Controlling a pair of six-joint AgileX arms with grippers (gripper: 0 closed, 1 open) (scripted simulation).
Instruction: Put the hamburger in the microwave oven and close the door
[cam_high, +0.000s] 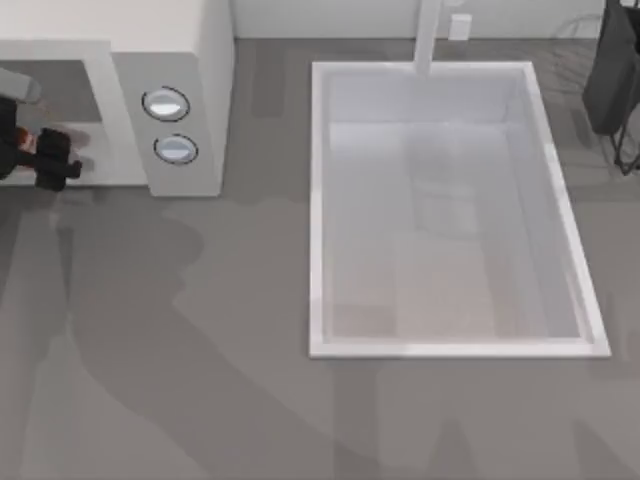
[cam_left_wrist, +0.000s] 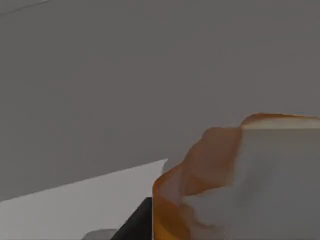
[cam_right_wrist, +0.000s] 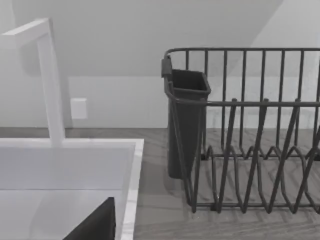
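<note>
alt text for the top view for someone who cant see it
Seen from above, the left gripper is at the table's far left, in the open front of the white microwave oven, beside its two round knobs. A large white sink basin with a faucet takes up the middle and right. A dark dish rack sits at the top right corner.

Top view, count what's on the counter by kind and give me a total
Microwave oven: 1
Knobs: 2
Sink: 1
Faucet: 1
Dish rack: 1
Left gripper, at the oven's opening: 1
Hamburger, close up in the left wrist view: 1
Total: 8
</note>
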